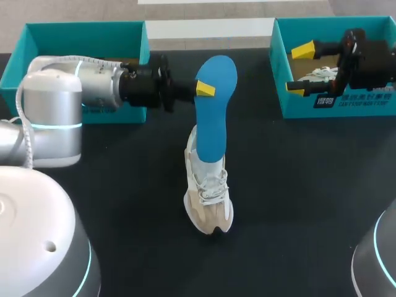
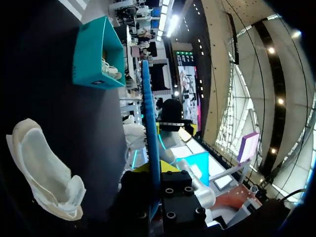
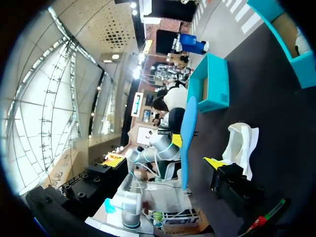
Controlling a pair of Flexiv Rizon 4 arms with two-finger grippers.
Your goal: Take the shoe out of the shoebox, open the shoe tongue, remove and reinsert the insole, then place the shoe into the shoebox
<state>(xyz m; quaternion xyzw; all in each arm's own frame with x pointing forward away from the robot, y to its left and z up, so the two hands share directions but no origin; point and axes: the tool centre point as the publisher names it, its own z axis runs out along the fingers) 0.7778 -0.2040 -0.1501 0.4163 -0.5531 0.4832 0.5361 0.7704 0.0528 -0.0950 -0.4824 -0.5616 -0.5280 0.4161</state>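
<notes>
Your left gripper [image 1: 204, 88] pinched the insole [image 1: 215, 117] near its top — long axis 12 to 6, lower end in the air above the shoe [image 1: 209, 198] at 6 o'clock; your right gripper [image 1: 299, 69] hung open, farther off.

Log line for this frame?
left tool: shut on flat blue insole | insole: above white sneaker | right tool: open, over teal cardboard shoebox
</notes>
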